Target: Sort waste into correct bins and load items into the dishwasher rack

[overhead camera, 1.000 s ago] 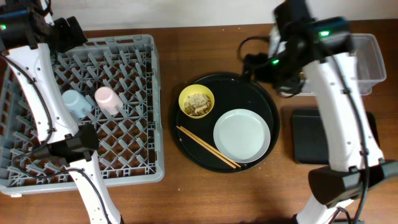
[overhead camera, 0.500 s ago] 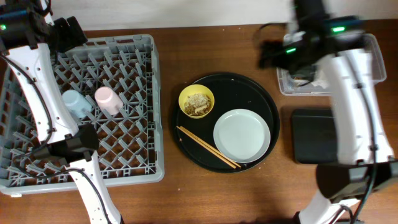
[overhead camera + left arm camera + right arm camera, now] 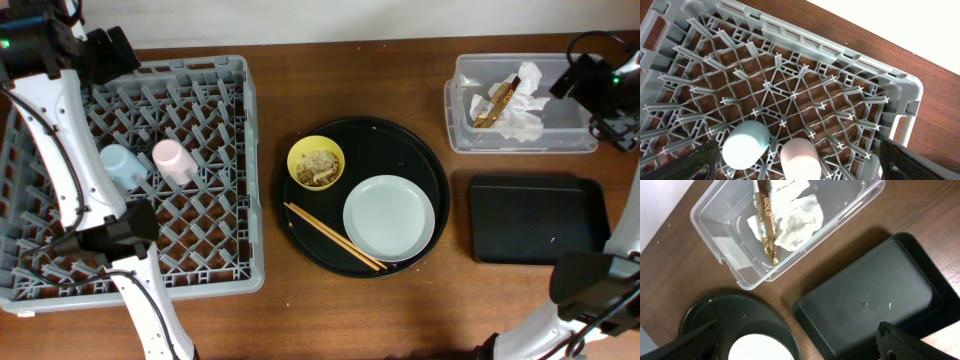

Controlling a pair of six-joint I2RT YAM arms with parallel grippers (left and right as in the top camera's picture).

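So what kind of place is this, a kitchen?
Probably a dish-clearing practice table, kitchen-like: a grey dishwasher rack holds a blue cup and a pink cup, a round black tray carries a yellow bowl, plate and chopsticks, and a clear tub holds a napkin.

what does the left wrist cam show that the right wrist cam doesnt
Only the left wrist view: the dishwasher rack with the light-blue cup and pink cup in it, side by side.
Only the right wrist view: the clear tub holding the white napkin and tan-gold wrapper, the black rectangular tray, and an edge of the round black tray with part of the plate.
Both: the wooden table.
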